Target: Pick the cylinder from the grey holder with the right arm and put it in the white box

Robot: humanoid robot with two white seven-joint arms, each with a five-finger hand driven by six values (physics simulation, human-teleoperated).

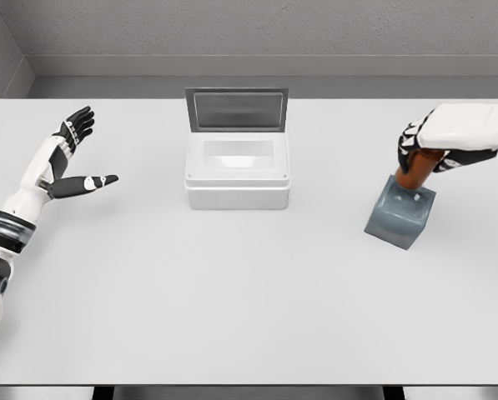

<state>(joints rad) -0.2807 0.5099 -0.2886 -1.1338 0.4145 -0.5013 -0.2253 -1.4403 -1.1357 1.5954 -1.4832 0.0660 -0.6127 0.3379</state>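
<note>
Gripping glossy brown cylinder point(415, 172) | right robot hand point(442, 142) | blocky grey holder point(401, 216)

The table point(232, 317) has a smooth, matt white top with no visible grain. The white box point(238, 179) looks like smooth plastic with a slight satin sheen, and its raised lid point(236, 110) frames a duller grey panel (possibly glass, hard to tell). The grey holder point(401, 217) looks glossy, like cast plastic or painted metal. The cylinder point(415, 172) is brown-orange with a soft gloss. The 2 hands, left hand point(75, 154) and right hand point(449, 142), show glossy white shells over matt black joints.
</note>
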